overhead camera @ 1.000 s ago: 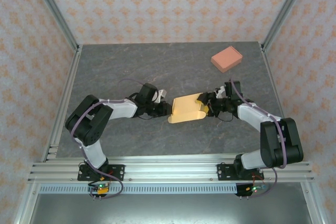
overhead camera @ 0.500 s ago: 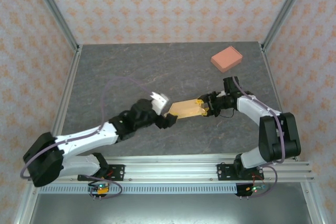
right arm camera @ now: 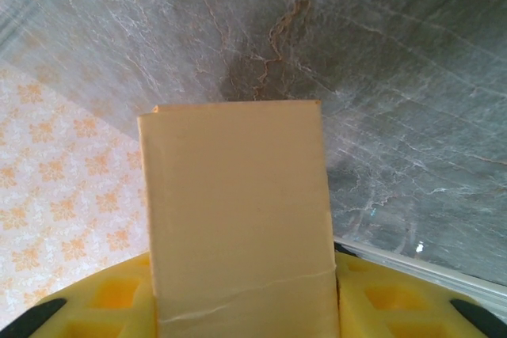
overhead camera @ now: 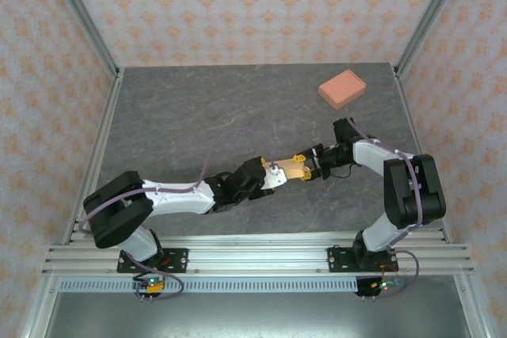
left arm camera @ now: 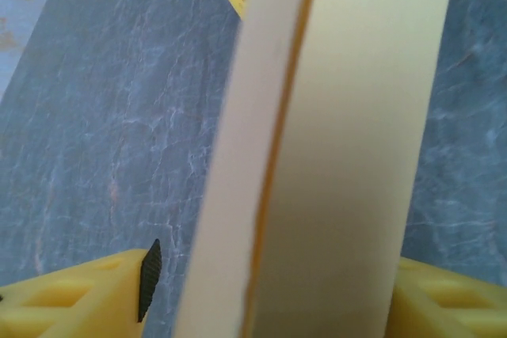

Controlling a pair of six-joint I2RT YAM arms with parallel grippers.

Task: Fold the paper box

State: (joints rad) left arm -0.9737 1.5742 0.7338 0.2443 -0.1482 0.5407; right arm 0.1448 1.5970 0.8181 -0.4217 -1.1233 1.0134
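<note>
The paper box point(overhead camera: 288, 169) is a narrow tan piece held low over the dark table, between the two grippers. My right gripper point(overhead camera: 309, 170) is shut on its right end. In the right wrist view the paper box point(right arm camera: 238, 203) fills the space between both yellow fingers of the right gripper point(right arm camera: 243, 263). My left gripper point(overhead camera: 272, 176) stands around the left end. In the left wrist view the paper box point(left arm camera: 333, 156) rises edge-on inside the left gripper point(left arm camera: 277, 279); the right finger touches it, and a strip of table shows between it and the left pad point(left arm camera: 150, 279).
A salmon-pink block point(overhead camera: 341, 89) lies at the back right of the table. Metal frame posts stand at the back corners, and the aluminium rail point(overhead camera: 253, 255) runs along the near edge. Patterned walls enclose the cell.
The left arm has stretched out low toward the centre and its jaws have opened around the box's left end. The box has gone from a wide sheet to a narrow strip. The right gripper has barely moved.
</note>
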